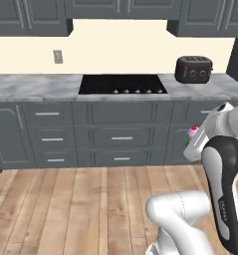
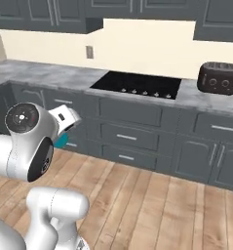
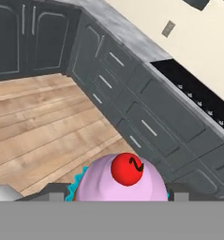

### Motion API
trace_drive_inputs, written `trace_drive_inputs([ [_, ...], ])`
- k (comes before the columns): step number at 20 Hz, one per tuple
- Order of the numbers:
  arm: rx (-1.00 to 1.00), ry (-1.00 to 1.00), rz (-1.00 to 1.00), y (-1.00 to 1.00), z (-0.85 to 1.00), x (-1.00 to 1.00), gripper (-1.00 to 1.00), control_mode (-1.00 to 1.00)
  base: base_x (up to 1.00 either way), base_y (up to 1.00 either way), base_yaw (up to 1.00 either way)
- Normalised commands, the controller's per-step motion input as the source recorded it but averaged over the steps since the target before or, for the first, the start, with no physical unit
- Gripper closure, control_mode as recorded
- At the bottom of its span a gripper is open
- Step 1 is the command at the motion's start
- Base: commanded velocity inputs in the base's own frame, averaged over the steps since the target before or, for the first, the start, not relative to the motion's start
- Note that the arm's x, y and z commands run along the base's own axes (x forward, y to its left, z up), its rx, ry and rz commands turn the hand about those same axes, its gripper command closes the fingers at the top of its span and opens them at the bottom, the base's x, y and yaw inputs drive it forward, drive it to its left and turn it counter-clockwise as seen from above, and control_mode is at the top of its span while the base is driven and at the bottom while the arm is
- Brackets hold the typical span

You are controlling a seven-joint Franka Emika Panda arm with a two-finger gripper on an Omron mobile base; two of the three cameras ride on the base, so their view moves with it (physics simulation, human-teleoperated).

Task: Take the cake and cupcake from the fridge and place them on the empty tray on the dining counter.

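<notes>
Cupcake [image 3: 120, 180] sits right at the pincer [image 3: 119, 199], pink frosting and red cherry-like top swelling up between the two finger tips, teal wrapper frill peeping out at its left edge. The finger tips themselves are mostly hidden behind the cake; judged from this, the jaws are closed on the cupcake, held part-wide by its round body rather than standing free. From the left base camera a spot of pink over teal [image 1: 192, 133] shows just beside the white hand; from the right base camera a sliver of teal [image 2: 61, 141] shows under it. Held high and clear of the wooden floor [image 3: 43, 131], which suits carriage: nothing below to knock it. Hand is tipped so the frosting faces back toward its camera, a posture that looks safe enough only while the grip pinches the wrapper. Beyond the pincer: dark grey drawer fronts [image 1: 121, 137], well apart. Further, above them, marbled worktop [image 1: 36, 87] with a black cooktop [image 1: 123, 84], and a dark toaster [image 1: 193, 69] off to the side. No tray or fridge ahead, so my reading is that the cupcake is in transit, placing not yet done.
</notes>
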Motion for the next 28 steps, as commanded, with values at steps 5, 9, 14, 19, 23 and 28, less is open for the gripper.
trace_drive_inputs([
  [5,0.00,0.00,0.00,0.00,0.00,0.00,1.00,1.00,-0.07,-0.27,-0.39],
  [9,0.00,0.00,0.00,0.00,0.00,0.00,1.00,1.00,-0.10,-0.33,-0.41],
  [14,0.00,0.00,0.00,0.00,0.00,0.00,1.00,1.00,-0.01,-0.41,-0.45],
  [19,0.00,0.00,0.00,0.00,0.00,0.00,1.00,1.00,-0.01,-0.41,-0.45],
  [23,0.00,0.00,0.00,0.00,0.00,0.00,1.00,1.00,-0.01,-0.37,-0.47],
  [28,0.00,0.00,0.00,0.00,0.00,0.00,1.00,1.00,0.00,-0.18,-0.49],
])
